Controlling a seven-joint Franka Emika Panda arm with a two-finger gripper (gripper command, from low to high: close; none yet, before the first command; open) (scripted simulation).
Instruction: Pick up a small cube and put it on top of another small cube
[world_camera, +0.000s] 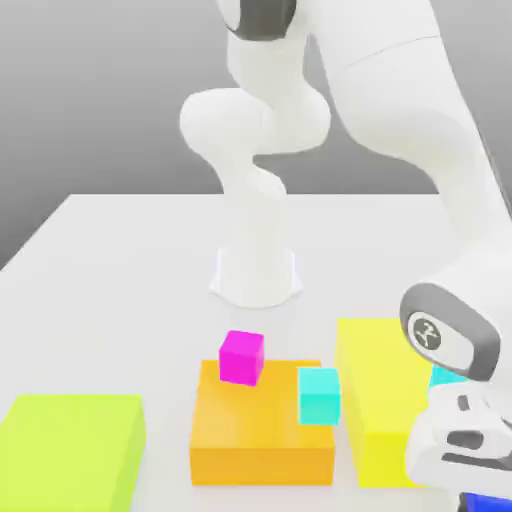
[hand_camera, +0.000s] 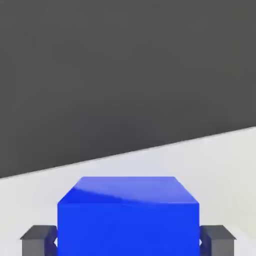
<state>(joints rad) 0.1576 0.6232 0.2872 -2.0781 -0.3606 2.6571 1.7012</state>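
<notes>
The fingers (hand_camera: 128, 241) are closed on the small blue cube (hand_camera: 128, 227), one against each of two opposite sides. Out from them, toward the exterior view's left, come the yellow block (world_camera: 375, 410), then the orange block (world_camera: 262, 463) bearing magenta (world_camera: 241, 358) and turquoise (world_camera: 319, 396) cubes, and farthest, the lime block (world_camera: 75, 450).

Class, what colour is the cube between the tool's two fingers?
Blue: the cube shows best in the hand view.
</notes>
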